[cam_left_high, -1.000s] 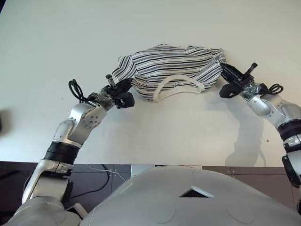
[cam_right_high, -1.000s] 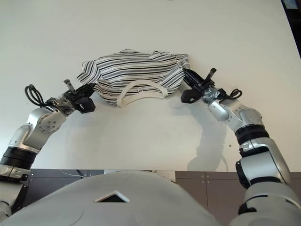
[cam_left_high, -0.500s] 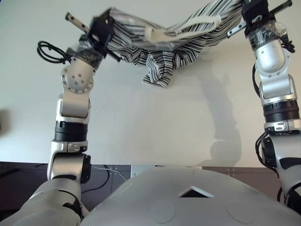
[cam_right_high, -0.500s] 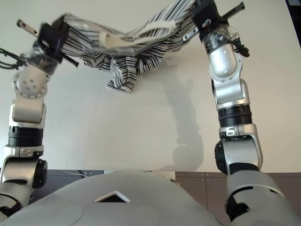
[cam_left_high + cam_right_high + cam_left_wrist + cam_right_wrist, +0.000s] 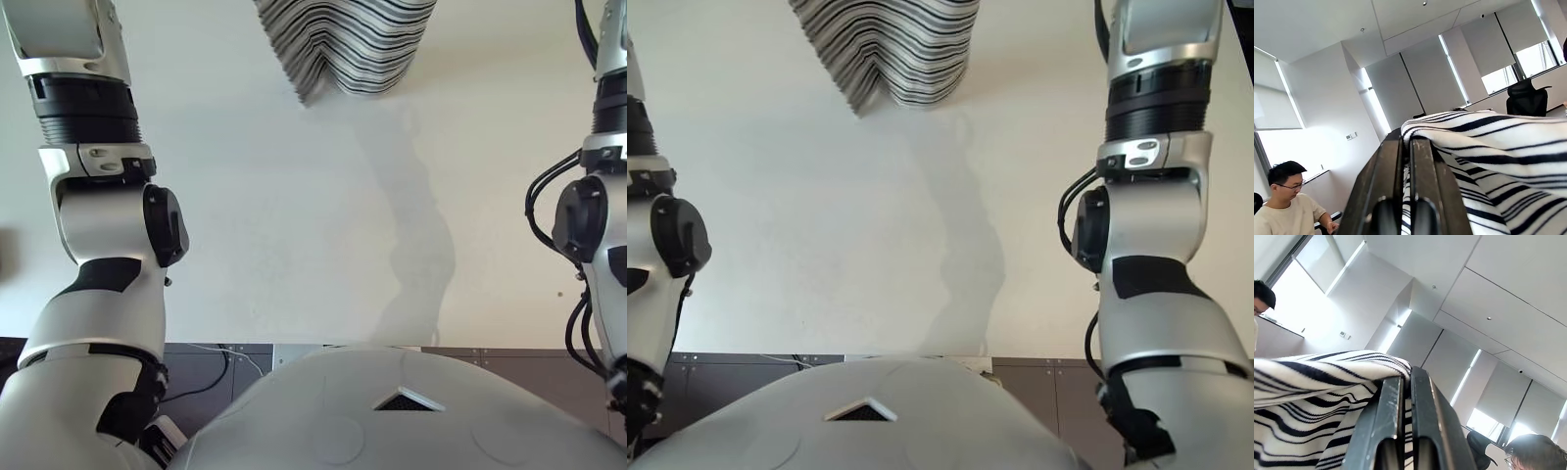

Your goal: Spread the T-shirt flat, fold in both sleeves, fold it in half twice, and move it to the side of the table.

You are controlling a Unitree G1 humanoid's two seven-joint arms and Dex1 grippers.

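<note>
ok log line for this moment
step: spread flat | left gripper: shut on striped T-shirt | right gripper: shut on striped T-shirt | striped T-shirt: hangs lifted above white table

1. The T-shirt (image 5: pixel 348 44) is soft, matt cloth, thin enough to hang in limp folds, with dark and white stripes.
2. The desk (image 5: pixel 294 225) has a smooth, matt white top.
3. The left gripper (image 5: pixel 1406 147) is a hard, dark material, smooth with a dull sheen; whether metal or plastic cannot be told.
4. The right gripper (image 5: pixel 1404 384) looks the same: dark, smooth, faintly glossy.
</note>
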